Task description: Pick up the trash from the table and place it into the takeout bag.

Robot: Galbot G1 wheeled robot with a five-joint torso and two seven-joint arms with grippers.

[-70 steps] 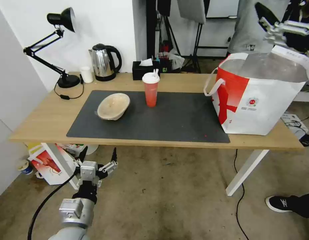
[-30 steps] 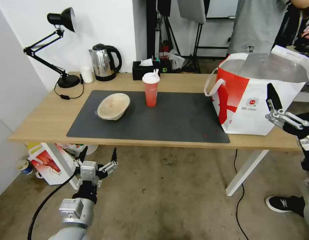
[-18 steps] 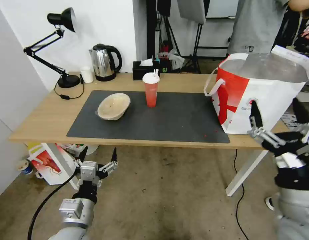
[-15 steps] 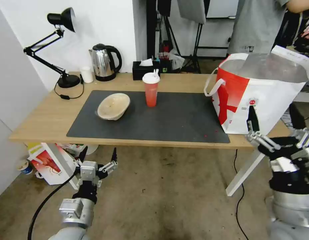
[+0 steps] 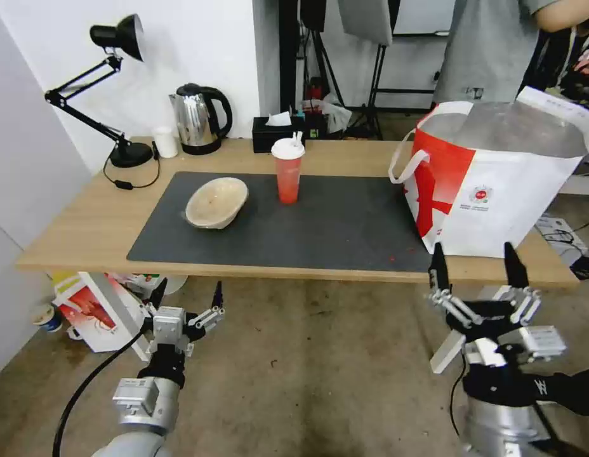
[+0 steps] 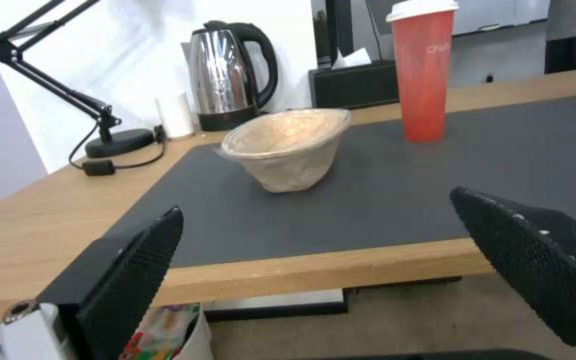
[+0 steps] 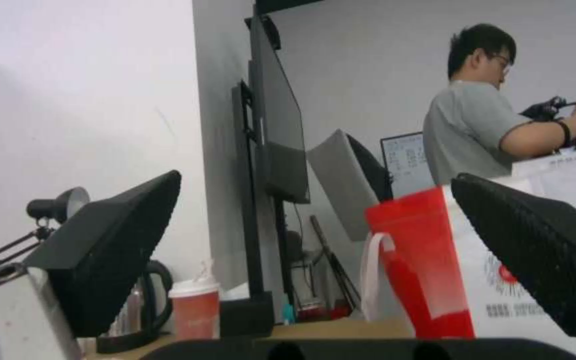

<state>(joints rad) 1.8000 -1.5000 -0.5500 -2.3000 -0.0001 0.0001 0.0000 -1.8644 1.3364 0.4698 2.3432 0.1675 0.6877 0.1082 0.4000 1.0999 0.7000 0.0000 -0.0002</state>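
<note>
Two pieces of trash sit on the surface [image 5: 85, 235], so the job looks part done: no big white bowl of shells is out there, and I cannot tell whether it is in the bag [image 5: 497, 184]. The step in hand reads as a pause between items. The right gripper [image 5: 475, 270] hangs low, just in front of the surface edge and below the bag, fingers wide apart and holding nothing. The left gripper [image 5: 186, 298] is parked below the near edge, under the beige bowl [image 5: 216, 202], fingers also spread and empty.

Taking the bag as the landmark: the red cup [image 5: 287, 170] with white lid and straw stands upright on the grey mat [image 5: 320, 228], well to the left of the bag; the bowl lies tilted farther left again.

The next move likely calls for lifting one arm over the edge and closing on the cup's body, or pinching the bowl's rim, without tipping either.

Writing: faint white letters on the cup [image 6: 423, 75] begin "Cha", the rest unreadable. The bag carries a small round red logo [image 5: 479, 193] with tiny print under it, too small to read
</note>
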